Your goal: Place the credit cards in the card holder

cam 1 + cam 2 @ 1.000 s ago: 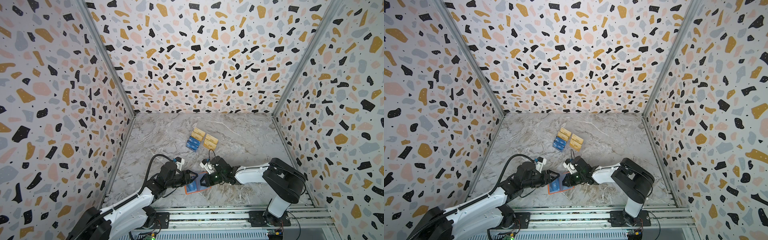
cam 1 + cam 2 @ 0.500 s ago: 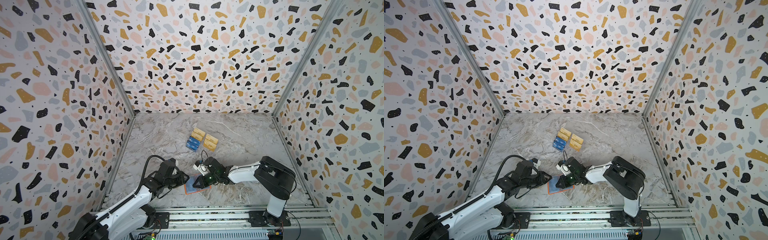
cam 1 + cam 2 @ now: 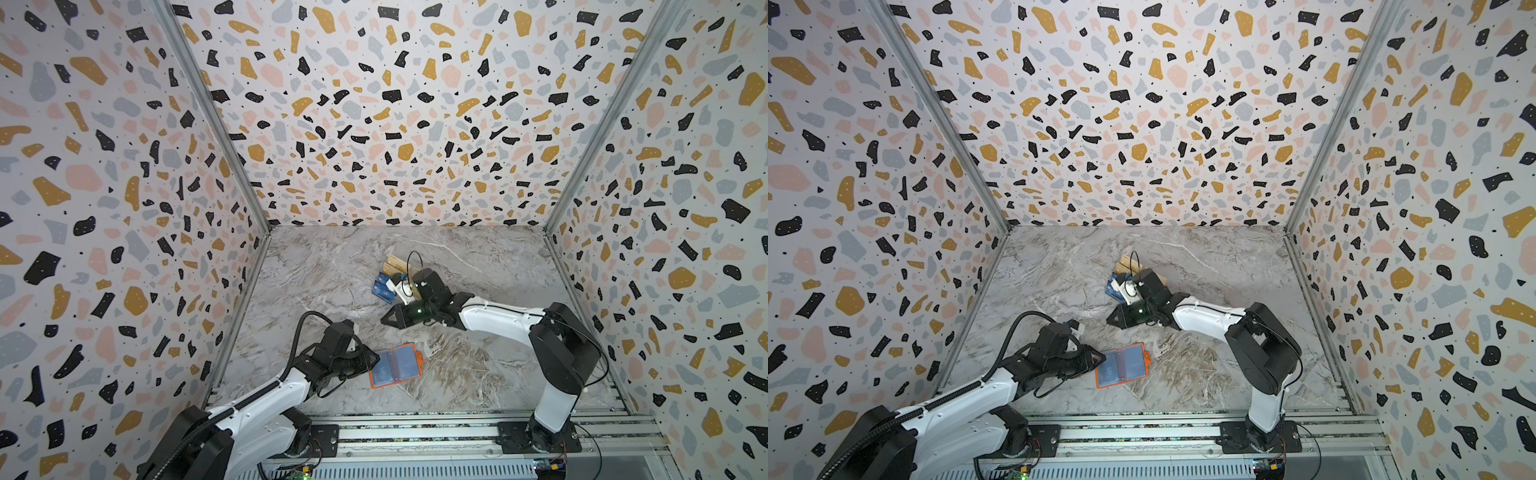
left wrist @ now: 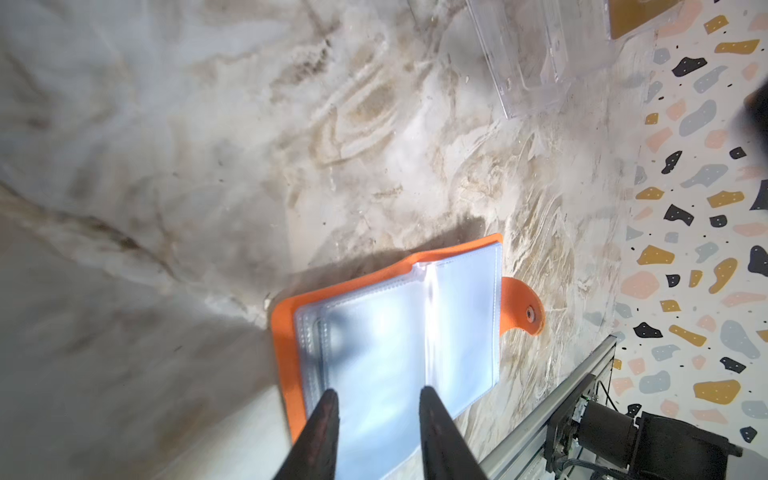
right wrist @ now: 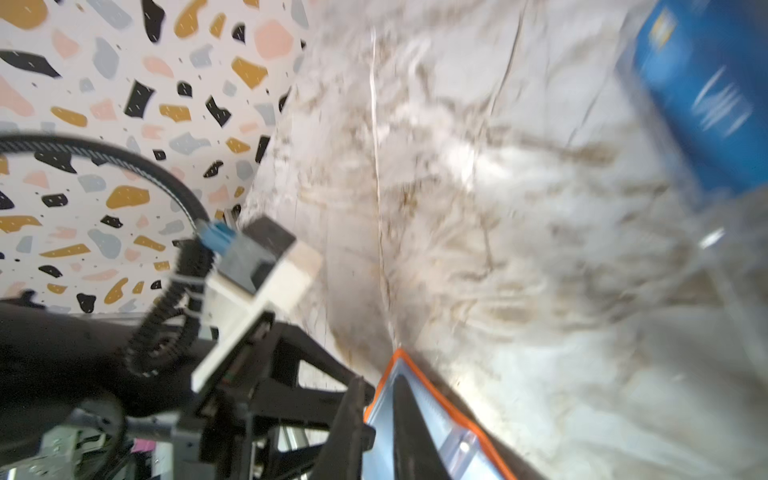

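Top pair: one stereo head, set high over the front rail (image 3: 415, 432), facing down and toward the back wall (image 3: 374, 124), far off. In both top views we log the whole table (image 3: 332, 266), both arms and three walls.
Left wrist: close, looking past the left gripper (image 4: 377, 390) onto the card holder (image 4: 284, 332).
Right wrist: close, low, blurred, facing across the table to the left arm (image 5: 62, 353); we log the card holder (image 5: 453, 436) here as well.

No text can be read for certain. The blue card (image 5: 702, 95) bears white lettering and a small yellow mark, both smeared in the right wrist view; in both top views its print is too small.
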`<state>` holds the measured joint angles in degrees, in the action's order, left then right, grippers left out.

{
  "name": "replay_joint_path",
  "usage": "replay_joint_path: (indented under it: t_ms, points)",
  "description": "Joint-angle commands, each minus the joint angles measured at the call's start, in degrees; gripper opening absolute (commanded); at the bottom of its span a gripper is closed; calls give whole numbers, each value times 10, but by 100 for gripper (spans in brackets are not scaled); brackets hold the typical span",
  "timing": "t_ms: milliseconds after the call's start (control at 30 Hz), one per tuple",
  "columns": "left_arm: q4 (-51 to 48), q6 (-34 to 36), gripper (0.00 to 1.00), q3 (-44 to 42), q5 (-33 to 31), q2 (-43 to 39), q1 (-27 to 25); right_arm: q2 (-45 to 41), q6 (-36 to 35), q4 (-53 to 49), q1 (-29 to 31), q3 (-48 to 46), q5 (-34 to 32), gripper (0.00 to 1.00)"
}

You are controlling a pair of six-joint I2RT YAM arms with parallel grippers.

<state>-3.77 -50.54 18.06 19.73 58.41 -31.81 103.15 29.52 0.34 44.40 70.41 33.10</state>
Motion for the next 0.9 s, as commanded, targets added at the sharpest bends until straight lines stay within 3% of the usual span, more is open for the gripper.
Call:
replay_joint_path:
  t_ms: [0,300,867]
  points:
    - [0,27,35,12,9,-4,3,39,-83,-110,-25,94,-15,20]
    - [6,18,35,4,1,-33,2,164,-138,-214,-52,285,-77,24]
    - [17,24,38,-5,0,-30,3,264,-210,-298,-30,413,-172,32]
